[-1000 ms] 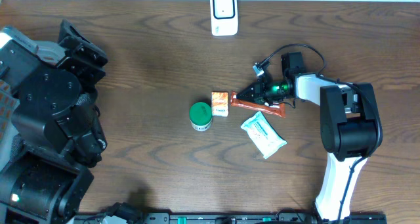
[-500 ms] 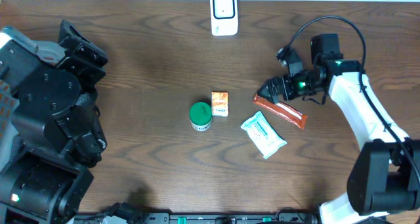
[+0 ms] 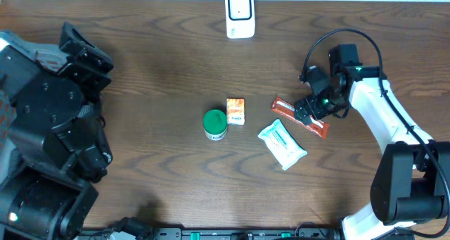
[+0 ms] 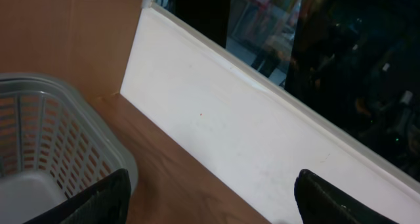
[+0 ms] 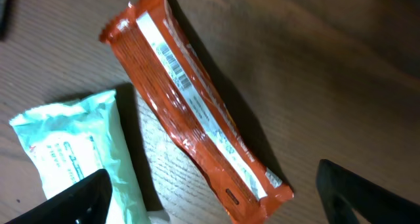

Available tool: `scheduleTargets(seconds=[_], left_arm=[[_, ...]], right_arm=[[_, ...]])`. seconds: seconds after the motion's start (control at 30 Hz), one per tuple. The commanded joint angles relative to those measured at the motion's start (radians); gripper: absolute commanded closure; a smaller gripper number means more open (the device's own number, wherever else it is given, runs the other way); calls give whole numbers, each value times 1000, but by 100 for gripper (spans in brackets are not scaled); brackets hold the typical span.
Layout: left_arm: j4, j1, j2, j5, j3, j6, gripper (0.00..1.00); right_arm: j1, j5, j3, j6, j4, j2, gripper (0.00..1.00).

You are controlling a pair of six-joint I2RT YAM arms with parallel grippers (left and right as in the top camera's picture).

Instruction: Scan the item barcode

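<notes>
Dragged snack bar (image 5: 197, 112) rightward, released it — now lying diagonally under right gripper (image 3: 307, 112), jaws spread, seemingly clear.

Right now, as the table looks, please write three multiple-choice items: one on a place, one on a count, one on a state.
1. Where is the white scanner? A. in the middle B. bottom edge C. top edge of the table, seen from overhead
2. How many items lie below it? A. two B. four C. six
3. The right end effector is: A. open above the orange bar B. shut on it C. out of view
Answers: C, it stands alone by the top edge; B, green-lidded jar, small box, bar, wipes packet; A, both fingers are spread, the bar free between them.
</notes>
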Motion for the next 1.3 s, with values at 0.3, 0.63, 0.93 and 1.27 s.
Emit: scheduleTargets(seconds=[0.3,0.63,0.93,1.27], left_arm=[[6,4,-37,-21,3,17,20],[5,4,-37,-21,3,17,20],[6,4,-37,-40,3,17,20],[6,4,-37,-62,3,17,20]], right_arm=[[-12,17,-169,8,119,6,14],[-58,16,-189,30,187,6,14],[-79,5,-190,25,229,17,7],[-77,-44,-190,-1,206,194,57]])
